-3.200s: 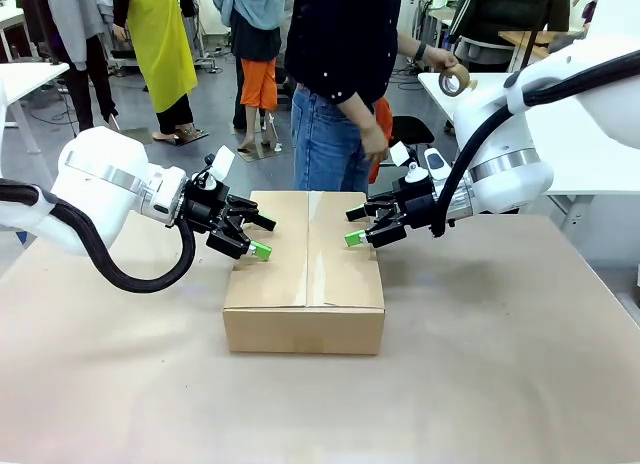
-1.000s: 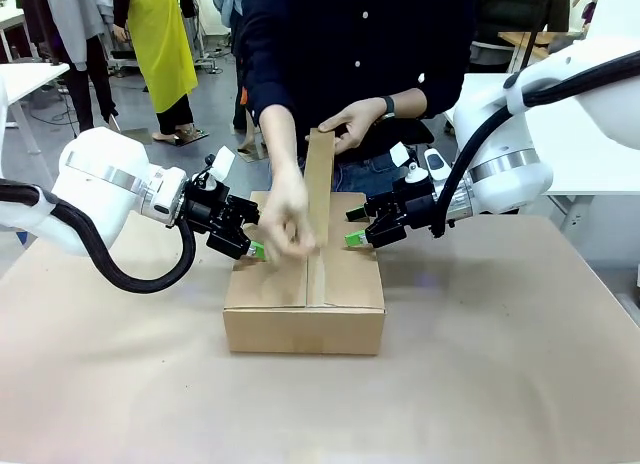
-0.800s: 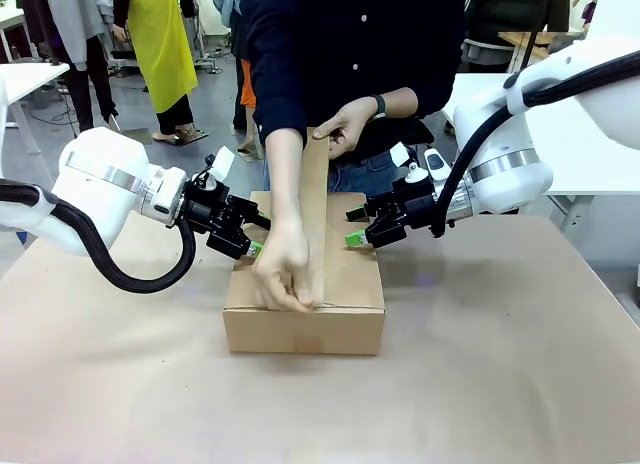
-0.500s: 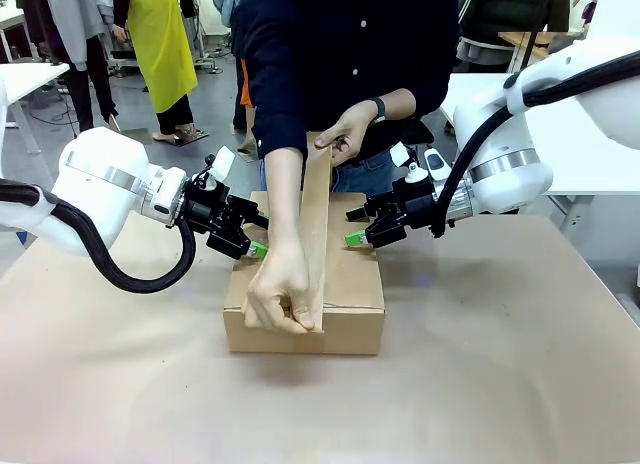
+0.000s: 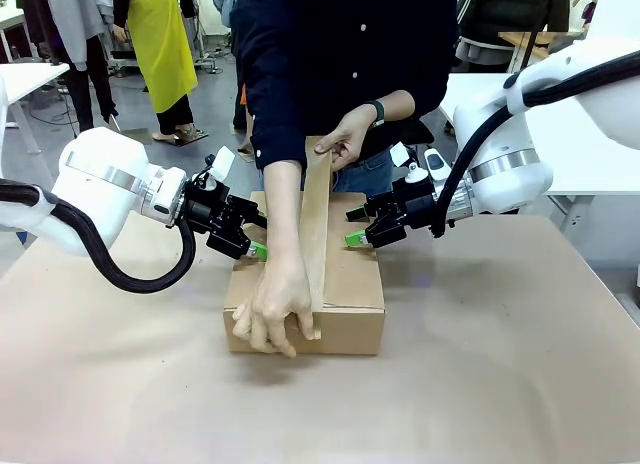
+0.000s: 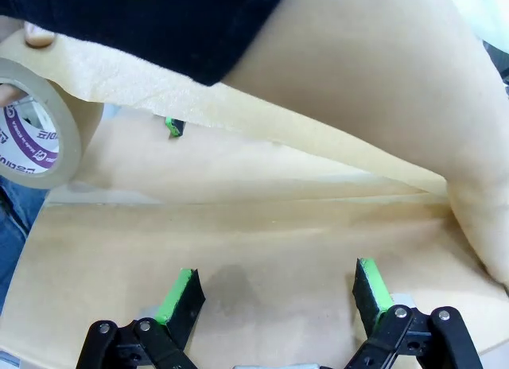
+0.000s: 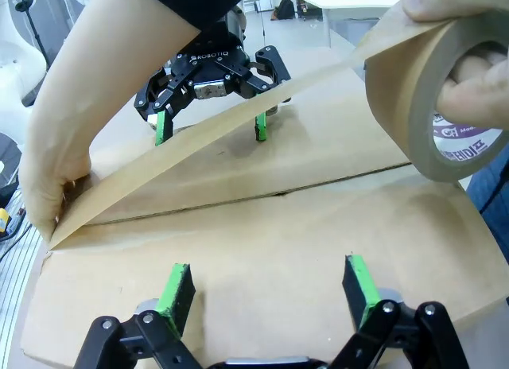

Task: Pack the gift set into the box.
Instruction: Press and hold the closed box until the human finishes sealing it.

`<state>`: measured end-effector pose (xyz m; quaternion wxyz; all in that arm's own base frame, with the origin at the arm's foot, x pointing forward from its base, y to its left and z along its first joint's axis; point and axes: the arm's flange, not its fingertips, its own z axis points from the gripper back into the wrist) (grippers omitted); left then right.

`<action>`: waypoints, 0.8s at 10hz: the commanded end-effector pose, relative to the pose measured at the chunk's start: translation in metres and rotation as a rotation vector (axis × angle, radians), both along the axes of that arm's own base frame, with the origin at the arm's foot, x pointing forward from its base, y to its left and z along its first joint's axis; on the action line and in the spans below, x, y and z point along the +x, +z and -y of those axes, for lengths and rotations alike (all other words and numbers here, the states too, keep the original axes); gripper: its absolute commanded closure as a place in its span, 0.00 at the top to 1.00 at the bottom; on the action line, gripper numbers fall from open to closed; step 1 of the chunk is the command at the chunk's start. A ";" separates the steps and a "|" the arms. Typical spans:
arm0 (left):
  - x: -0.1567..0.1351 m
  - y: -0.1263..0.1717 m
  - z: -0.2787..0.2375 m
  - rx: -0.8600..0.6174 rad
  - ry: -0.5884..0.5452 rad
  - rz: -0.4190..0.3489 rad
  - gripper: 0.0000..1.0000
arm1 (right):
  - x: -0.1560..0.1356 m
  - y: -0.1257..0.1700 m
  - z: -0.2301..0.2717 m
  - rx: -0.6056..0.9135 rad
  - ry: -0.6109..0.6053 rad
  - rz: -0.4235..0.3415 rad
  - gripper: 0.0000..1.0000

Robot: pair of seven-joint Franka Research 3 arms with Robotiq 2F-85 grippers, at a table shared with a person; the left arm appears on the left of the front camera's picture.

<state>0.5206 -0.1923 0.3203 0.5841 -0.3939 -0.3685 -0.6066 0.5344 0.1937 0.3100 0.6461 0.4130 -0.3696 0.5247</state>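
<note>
The closed box [image 5: 330,289] sits mid-bench [image 5: 500,384], flaps down; whether the gift set is inside cannot be told. A person's hand [image 5: 272,319] presses a brown tape strip [image 5: 315,224] over its near edge. Left gripper [image 5: 255,239] and right gripper [image 5: 358,227] rest spread, grasping nothing, on the flaps. The right wrist view reads "ROBOTIQ" [image 7: 211,56] on the left gripper and shows the tape roll [image 7: 441,106].
</note>
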 end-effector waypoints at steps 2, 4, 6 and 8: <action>0.000 -0.003 0.000 0.004 -0.004 0.010 1.00 | 0.001 -0.003 0.000 0.002 0.004 -0.006 1.00; 0.000 -0.003 0.000 0.004 -0.004 0.010 1.00 | 0.001 -0.003 0.000 0.002 0.004 -0.006 1.00; 0.000 -0.003 0.000 0.004 -0.004 0.010 1.00 | 0.001 -0.003 0.000 0.002 0.004 -0.006 1.00; 0.000 -0.003 0.000 0.004 -0.004 0.010 1.00 | 0.001 -0.003 0.000 0.002 0.004 -0.006 1.00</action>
